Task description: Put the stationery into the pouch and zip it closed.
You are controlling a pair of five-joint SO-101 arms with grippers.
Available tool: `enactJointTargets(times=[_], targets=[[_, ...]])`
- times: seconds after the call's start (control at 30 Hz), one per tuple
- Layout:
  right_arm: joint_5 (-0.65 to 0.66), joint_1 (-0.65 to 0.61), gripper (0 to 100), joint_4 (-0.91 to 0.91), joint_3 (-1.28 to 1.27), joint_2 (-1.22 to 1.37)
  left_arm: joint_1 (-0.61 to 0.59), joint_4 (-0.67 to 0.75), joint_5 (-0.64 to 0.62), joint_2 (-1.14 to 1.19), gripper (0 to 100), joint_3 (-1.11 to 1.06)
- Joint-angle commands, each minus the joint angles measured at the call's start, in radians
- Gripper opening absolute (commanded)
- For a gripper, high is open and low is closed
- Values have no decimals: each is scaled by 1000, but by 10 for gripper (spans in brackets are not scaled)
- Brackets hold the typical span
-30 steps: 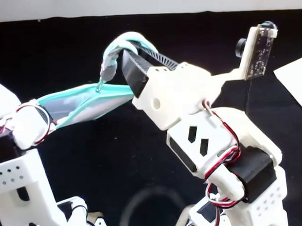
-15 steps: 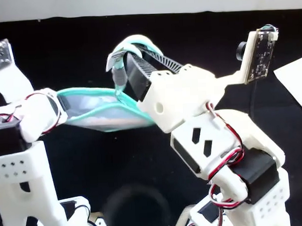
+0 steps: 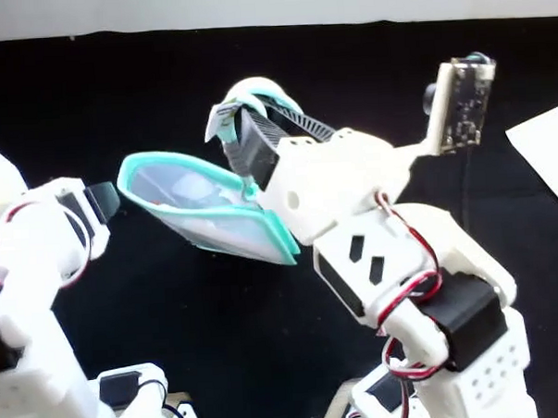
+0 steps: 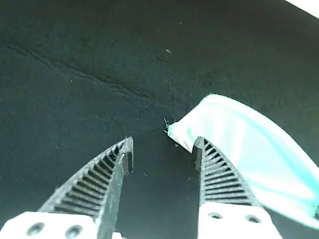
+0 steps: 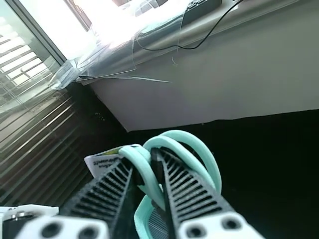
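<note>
A mint-green pouch (image 3: 205, 208) with a clear window hangs in the air above the black table, tilted down toward the right arm. My right gripper (image 3: 243, 127) is shut on the pouch's green loop (image 3: 255, 90) at its upper end. The right wrist view has the gripper (image 5: 144, 162) clamped on that loop (image 5: 194, 147), with a white tag (image 5: 107, 162) beside it. My left gripper (image 3: 103, 200) stands open just left of the pouch's free end, apart from it. Seen from the left wrist, the open gripper (image 4: 162, 149) has the pouch's corner (image 4: 249, 149) beside one fingertip. No stationery is visible.
A black cloth (image 3: 117, 96) covers the table. A white sheet (image 3: 545, 146) lies at the right edge. The right arm's wrist camera (image 3: 459, 99) sticks up behind its gripper. Both arm bases crowd the near side.
My left gripper has let go of the pouch's end, opened and drawn back to the left. The pouch has swung and now hangs from the right gripper alone.
</note>
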State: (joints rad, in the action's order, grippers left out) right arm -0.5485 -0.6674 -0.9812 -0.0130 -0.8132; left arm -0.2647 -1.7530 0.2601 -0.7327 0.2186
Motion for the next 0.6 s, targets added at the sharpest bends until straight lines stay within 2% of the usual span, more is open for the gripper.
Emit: enactJointTargets(times=[0.0, 0.13, 0.27, 0.37, 0.5, 0.57], targets=[[12, 13, 7, 4, 2, -21, 108, -9, 6, -70, 203, 31], [12, 13, 7, 2, 2, -21, 262, -15, 6, -177, 203, -7], [12, 27, 7, 2, 2, -21, 403, -15, 6, -243, 203, -234], [12, 47, 7, 2, 2, -21, 446, -15, 6, -298, 200, -361], [12, 56, 7, 2, 2, -21, 444, -12, 17, -390, 95, -450], [12, 56, 7, 2, 2, -21, 443, -9, 80, -429, 9, -506]])
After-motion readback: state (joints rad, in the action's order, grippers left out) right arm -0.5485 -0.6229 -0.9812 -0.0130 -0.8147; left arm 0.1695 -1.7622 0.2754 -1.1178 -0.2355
